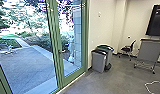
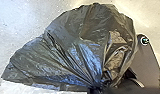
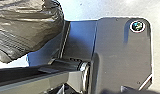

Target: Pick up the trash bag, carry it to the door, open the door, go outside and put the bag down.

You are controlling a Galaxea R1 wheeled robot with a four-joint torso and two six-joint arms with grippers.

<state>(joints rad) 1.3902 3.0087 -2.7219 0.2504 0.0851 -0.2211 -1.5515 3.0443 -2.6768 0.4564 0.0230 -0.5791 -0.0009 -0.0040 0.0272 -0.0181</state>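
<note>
While floor (image 1: 108,83) spread beyond the door frame (image 1: 75,75), the trash bag (image 2: 88,45) pointed lengthwise away from the left gripper (image 2: 96,89) clamping its neck; right gripper, I couldn't tell

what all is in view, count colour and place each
trash bag: 1, black, both wrist views
glass door panels: at least 2, green-framed, head view's left
trash bins: 2, grey, beside panels
office chair: 1, black, by far wall
screen: 1, black, upper right
wheeled stand: 1, grey, below screen
cable: 1, white, on floor
paving: 1 area, grey, outside
trees: several, green, outside
base plate: 1, dark, both wrist views
jointed bar: 1, grey, right wrist view
</note>
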